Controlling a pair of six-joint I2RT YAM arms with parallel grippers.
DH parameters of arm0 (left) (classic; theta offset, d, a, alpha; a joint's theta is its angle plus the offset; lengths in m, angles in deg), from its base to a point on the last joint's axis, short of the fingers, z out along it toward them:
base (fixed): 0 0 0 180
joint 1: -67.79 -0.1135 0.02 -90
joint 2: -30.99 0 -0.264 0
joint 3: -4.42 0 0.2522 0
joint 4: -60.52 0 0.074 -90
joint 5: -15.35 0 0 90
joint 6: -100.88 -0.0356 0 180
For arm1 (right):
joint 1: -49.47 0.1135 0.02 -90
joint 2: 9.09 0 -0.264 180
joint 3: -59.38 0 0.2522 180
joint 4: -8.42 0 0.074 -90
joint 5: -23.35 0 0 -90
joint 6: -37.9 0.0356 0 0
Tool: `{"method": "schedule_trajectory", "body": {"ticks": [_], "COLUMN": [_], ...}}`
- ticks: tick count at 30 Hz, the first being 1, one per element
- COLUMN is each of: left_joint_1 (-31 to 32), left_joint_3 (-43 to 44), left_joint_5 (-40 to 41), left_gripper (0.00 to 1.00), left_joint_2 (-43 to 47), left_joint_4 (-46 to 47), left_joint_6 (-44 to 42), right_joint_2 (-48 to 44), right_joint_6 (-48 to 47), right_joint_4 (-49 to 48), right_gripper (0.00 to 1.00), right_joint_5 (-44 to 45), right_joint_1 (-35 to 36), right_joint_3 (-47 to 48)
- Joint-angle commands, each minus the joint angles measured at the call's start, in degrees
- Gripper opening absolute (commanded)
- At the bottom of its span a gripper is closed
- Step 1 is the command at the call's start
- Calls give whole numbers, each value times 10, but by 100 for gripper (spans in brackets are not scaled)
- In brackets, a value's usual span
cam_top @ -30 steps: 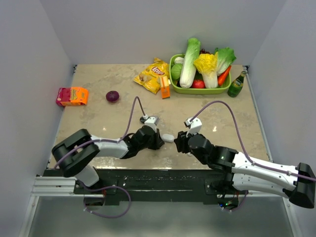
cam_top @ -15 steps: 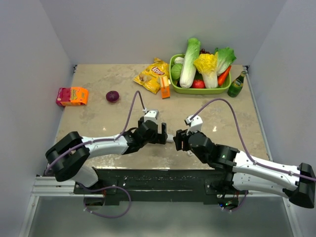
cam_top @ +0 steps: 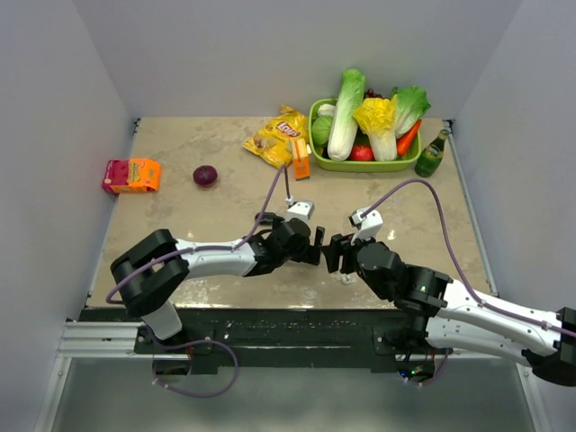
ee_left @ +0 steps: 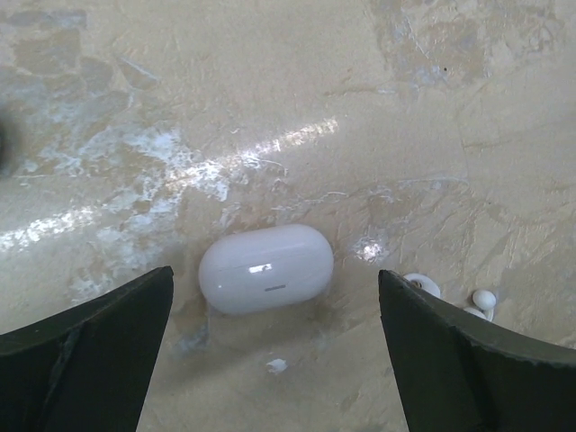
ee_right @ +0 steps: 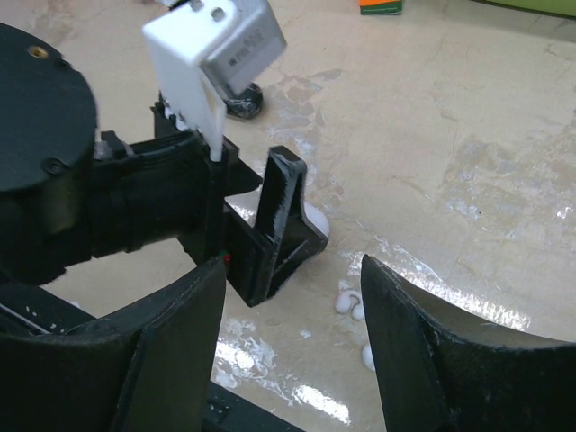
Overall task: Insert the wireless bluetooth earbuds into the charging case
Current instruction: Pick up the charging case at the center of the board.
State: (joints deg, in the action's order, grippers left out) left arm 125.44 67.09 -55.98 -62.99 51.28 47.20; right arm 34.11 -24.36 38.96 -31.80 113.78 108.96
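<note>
Left claw (ee_left: 274,279) is found spread wide. A closed white case (ee_left: 265,267) is seen lying flat on the bench (ee_left: 270,90) between its fingers (ee_left: 90,351), clear of both. Right claw (ee_right: 292,270) is held with jaws apart and nothing gripped, facing its counterpart at close quarters. White earbuds (ee_left: 421,284) are noted lying loose on the bench just beside the case, outside it. Their exact number cannot be told.
</note>
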Motion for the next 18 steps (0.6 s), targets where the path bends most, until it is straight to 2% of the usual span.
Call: {"method": "schedule_trajectory", "body": {"ticks": [1, 18], "left_joint_1": [9, 20], "left_joint_3": [53, 87], "left_joint_5": [29, 62], "left_gripper": [100, 100], "left_joint_2": [-41, -95], "left_joint_4": [-34, -89], "left_joint_6": [-14, 24], "right_joint_2": [-12, -23], "right_joint_6": [3, 8], "right_joint_4": [6, 9], "right_gripper": [65, 66], "right_joint_5": [12, 14], "right_joint_1": [-2, -2], "right_joint_3": [23, 9]}}
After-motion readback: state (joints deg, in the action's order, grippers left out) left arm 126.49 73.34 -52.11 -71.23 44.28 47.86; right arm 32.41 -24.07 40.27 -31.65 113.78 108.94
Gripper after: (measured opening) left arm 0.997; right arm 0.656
